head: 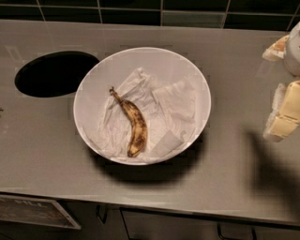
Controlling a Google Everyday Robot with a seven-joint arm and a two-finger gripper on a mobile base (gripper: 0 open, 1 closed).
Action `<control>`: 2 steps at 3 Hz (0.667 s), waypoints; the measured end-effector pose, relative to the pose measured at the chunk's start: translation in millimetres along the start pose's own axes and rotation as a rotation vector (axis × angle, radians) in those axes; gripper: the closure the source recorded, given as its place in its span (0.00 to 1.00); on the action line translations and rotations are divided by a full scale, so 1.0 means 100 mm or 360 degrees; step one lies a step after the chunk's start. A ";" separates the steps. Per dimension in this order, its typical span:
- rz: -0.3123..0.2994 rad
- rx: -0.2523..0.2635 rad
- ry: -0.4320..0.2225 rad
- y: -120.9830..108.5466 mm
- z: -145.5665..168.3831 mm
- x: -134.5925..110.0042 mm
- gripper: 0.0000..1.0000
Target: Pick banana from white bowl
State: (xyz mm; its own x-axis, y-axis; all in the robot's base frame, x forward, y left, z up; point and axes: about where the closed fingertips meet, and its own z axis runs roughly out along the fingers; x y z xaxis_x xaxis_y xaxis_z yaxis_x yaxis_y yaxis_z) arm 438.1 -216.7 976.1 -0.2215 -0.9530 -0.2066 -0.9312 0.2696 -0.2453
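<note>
The banana, small, curved and yellow with heavy brown blotches, lies on crumpled white paper inside the white bowl. Its dark stem points to the upper left. The bowl stands in the middle of the grey counter. My gripper is at the right edge of the camera view, well to the right of the bowl and apart from it. Its pale yellow fingers stand apart with nothing between them. It is partly cut off by the picture's edge.
A dark oval hole is cut in the counter just left of the bowl. Dark tiles line the wall at the back. The counter's front edge runs along the bottom, with cabinet handles below it.
</note>
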 end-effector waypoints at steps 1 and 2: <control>0.0000 0.0000 0.0000 0.00 0.00 0.00 0.00; -0.0035 0.0013 0.0008 -0.01 -0.02 -0.07 0.00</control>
State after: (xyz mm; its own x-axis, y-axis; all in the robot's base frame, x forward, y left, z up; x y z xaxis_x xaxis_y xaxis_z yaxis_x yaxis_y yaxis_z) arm 440.5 -210.8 979.3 -0.2025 -0.9594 -0.1964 -0.9334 0.2497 -0.2575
